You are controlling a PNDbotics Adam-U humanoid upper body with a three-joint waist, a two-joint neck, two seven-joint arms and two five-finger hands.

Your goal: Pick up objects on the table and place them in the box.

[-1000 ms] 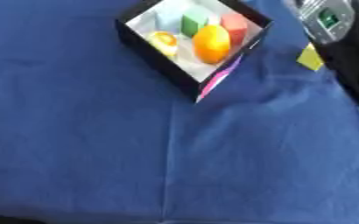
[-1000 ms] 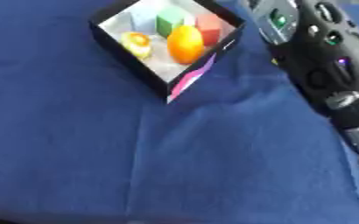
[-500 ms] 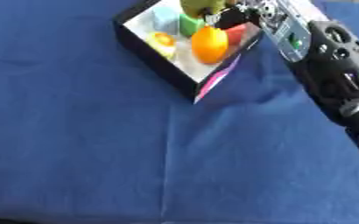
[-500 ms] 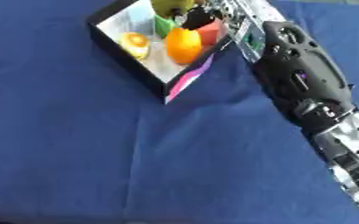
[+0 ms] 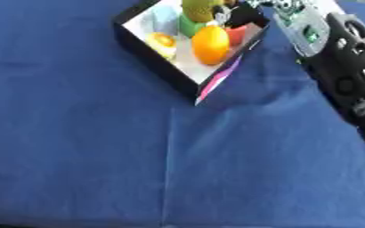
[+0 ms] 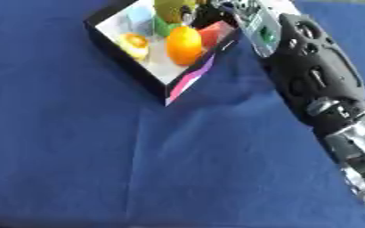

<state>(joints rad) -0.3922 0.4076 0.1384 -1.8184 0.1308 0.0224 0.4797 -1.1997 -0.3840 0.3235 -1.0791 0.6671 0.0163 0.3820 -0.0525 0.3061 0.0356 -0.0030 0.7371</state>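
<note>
The tabletop (image 5: 100,156) is covered in a blue cloth with a few creases running through it. Only thing sitting right on it is the black box (image 5: 158,73), up near the far edge, turned corner-on.

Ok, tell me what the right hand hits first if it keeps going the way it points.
Probably the olive-green fruit in the box; the right hand already reaches over the box's far corner, though depth is unclear.

1. The tablecloth (image 5: 139,156) is matt blue cloth, softly creased.
2. The box (image 5: 156,55) looks like card, black outside, white inside.
3. The orange (image 6: 183,44) is smooth, slightly glossy.
4. The right arm (image 6: 314,84) is black plastic with silver metal joints.
</note>
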